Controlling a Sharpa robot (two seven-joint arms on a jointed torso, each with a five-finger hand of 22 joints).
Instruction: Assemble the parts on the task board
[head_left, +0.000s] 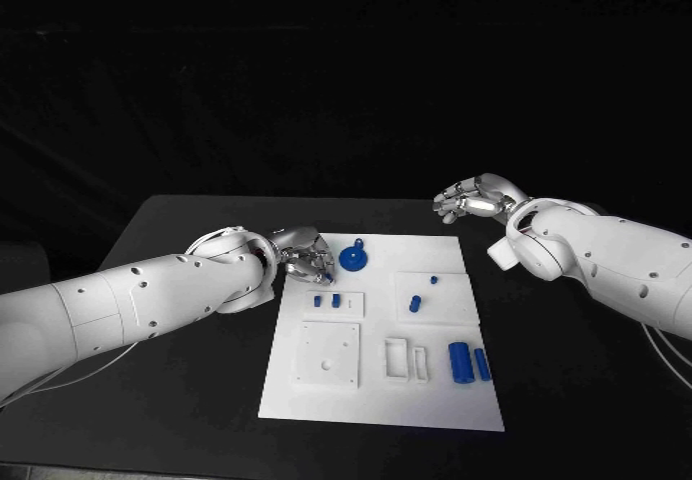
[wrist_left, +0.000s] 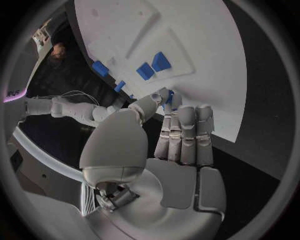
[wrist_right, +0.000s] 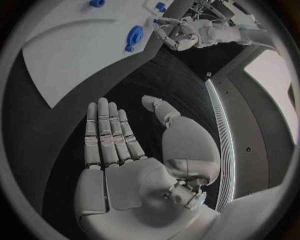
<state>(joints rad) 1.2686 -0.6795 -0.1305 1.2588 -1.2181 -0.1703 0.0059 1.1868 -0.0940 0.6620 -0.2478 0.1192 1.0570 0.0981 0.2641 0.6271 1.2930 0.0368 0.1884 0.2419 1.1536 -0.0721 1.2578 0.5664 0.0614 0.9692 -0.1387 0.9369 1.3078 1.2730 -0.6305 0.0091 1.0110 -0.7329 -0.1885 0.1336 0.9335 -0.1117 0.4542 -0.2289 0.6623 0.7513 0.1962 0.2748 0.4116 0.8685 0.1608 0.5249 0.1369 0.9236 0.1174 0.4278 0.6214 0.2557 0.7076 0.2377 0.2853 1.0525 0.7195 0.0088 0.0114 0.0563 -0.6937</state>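
Silver fingers (wrist_left: 170, 105) of the left hand (head_left: 299, 257) pinch a small blue part (wrist_left: 169, 97) at the far left edge of the white task board (head_left: 433, 400), beside a blue wheel (head_left: 353, 261). Off the board's far right corner, over the black tabletop (head_left: 188, 225), the right hand (head_left: 472, 199) hangs empty, fingers half curled and side by side

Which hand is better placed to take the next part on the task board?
Left. The left hand sits at the task board's far left edge, beside the blue wheel-shaped part, seemingly pinching something small and blue. The right hand hangs half open off the board's far right corner, away from any part.
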